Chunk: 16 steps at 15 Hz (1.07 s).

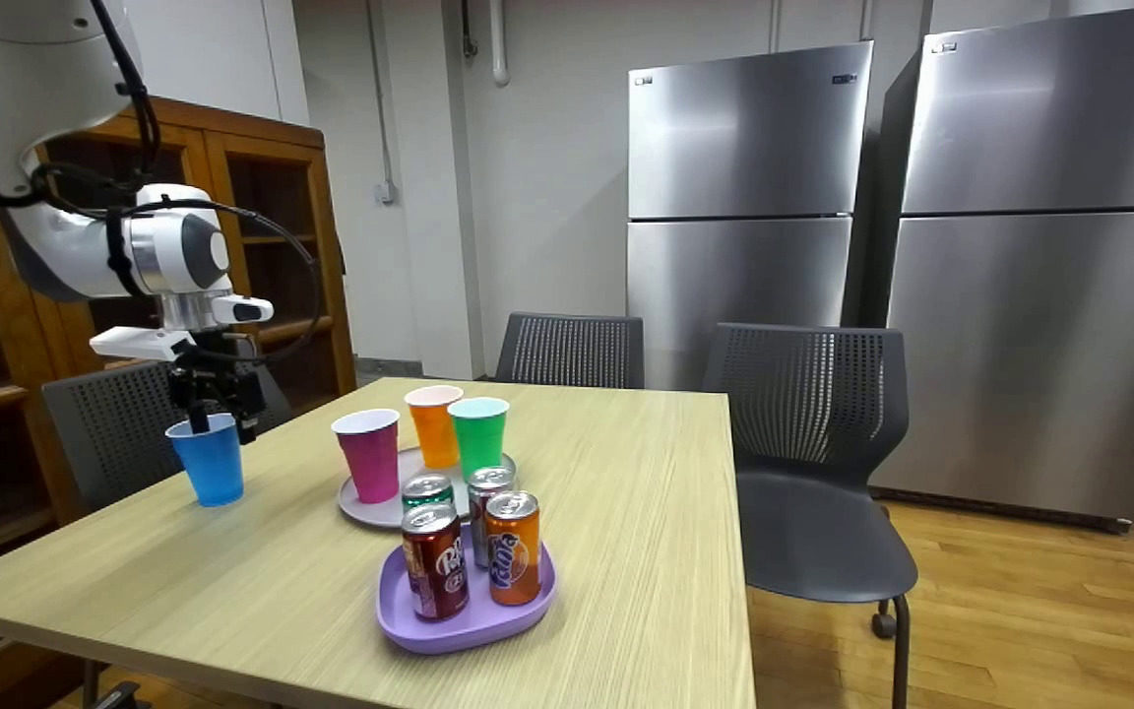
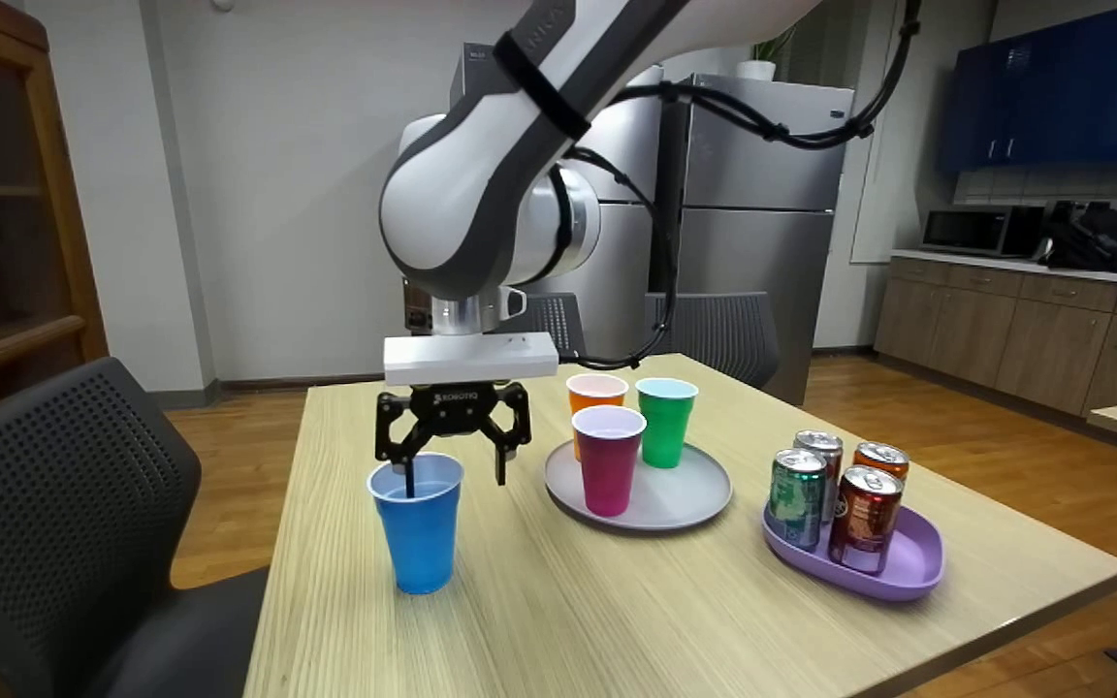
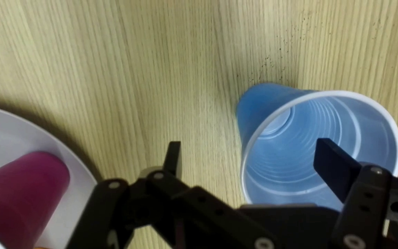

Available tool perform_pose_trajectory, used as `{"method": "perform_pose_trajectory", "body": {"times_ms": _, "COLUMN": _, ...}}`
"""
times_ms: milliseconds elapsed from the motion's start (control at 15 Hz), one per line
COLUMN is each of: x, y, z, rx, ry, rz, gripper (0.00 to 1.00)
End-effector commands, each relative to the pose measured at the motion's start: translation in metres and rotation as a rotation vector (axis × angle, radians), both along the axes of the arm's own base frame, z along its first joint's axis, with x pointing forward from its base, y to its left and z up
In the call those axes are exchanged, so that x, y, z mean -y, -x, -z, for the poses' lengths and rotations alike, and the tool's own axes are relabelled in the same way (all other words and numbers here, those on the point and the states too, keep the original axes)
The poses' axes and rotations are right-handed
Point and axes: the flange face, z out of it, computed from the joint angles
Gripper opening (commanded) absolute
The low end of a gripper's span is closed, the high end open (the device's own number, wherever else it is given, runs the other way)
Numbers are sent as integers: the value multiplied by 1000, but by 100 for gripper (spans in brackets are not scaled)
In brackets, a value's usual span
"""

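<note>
A blue cup (image 2: 420, 543) stands upright by itself on the table. My gripper (image 2: 455, 485) hangs over it, pointing down, with its jaws wide apart and nothing clamped between them. In the wrist view, one of the fingers (image 3: 335, 166) overlaps the mouth of the blue cup (image 3: 261, 103), while the opposite finger is outside the rim, above bare wood. Both exterior views show a finger dipping into or just at the cup's mouth; contact with the wall cannot be told. Nearby, a magenta cup (image 2: 607, 465) sits on a grey plate (image 2: 704, 494).
An orange cup (image 1: 434, 428) and a green cup (image 1: 480, 438) share the plate. A purple tray (image 1: 469, 635) holds several soda cans, among them a Fanta can (image 1: 513, 551). Chairs, one a dark chair (image 1: 808, 492), surround the table (image 1: 626, 512). Refrigerators stand behind.
</note>
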Motion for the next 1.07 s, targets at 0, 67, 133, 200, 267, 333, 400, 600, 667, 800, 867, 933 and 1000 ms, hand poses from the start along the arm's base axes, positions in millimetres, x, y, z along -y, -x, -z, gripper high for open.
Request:
{"method": "perform_pose_trajectory", "body": {"times_ms": 0, "x": -6, "y": -7, "z": -2, "rx": -17, "ry": -3, "rz": -21, "gripper": 68}}
{"method": "perform_pose_trajectory", "body": {"times_ms": 67, "x": -6, "y": -7, "z": -3, "rx": -16, "ry": -4, "rz": -22, "gripper": 58}}
{"method": "perform_pose_trajectory", "body": {"times_ms": 133, "x": -6, "y": -7, "z": -3, "rx": -16, "ry": -4, "rz": -24, "gripper": 51}}
{"method": "perform_pose_trajectory", "body": {"times_ms": 200, "x": -6, "y": -7, "z": -4, "rx": -15, "ry": -5, "rz": -26, "gripper": 42}}
{"method": "perform_pose_trajectory", "body": {"times_ms": 267, "x": -7, "y": -7, "z": -4, "rx": -14, "ry": -6, "rz": -28, "gripper": 35}}
{"method": "perform_pose_trajectory", "body": {"times_ms": 333, "x": -7, "y": -7, "z": -5, "rx": -13, "ry": -7, "rz": -29, "gripper": 27}}
{"method": "perform_pose_trajectory", "body": {"times_ms": 400, "x": -7, "y": -6, "z": -5, "rx": -12, "ry": -7, "rz": -31, "gripper": 20}}
{"method": "perform_pose_trajectory", "body": {"times_ms": 600, "x": -8, "y": -3, "z": -8, "rx": -8, "ry": -5, "rz": -36, "gripper": 0}}
{"method": "perform_pose_trajectory", "body": {"times_ms": 667, "x": -8, "y": -2, "z": -9, "rx": -6, "ry": -4, "rz": -39, "gripper": 0}}
{"method": "perform_pose_trajectory", "body": {"times_ms": 800, "x": -7, "y": 2, "z": -11, "rx": 0, "ry": -5, "rz": -46, "gripper": 0}}
{"method": "perform_pose_trajectory", "body": {"times_ms": 867, "x": -7, "y": 4, "z": -12, "rx": 4, "ry": -5, "rz": -51, "gripper": 1}}
{"method": "perform_pose_trajectory", "body": {"times_ms": 933, "x": -5, "y": 7, "z": -14, "rx": 9, "ry": -5, "rz": -54, "gripper": 1}}
{"method": "perform_pose_trajectory", "body": {"times_ms": 1000, "x": -3, "y": 10, "z": -16, "rx": 14, "ry": -6, "rz": -58, "gripper": 1}}
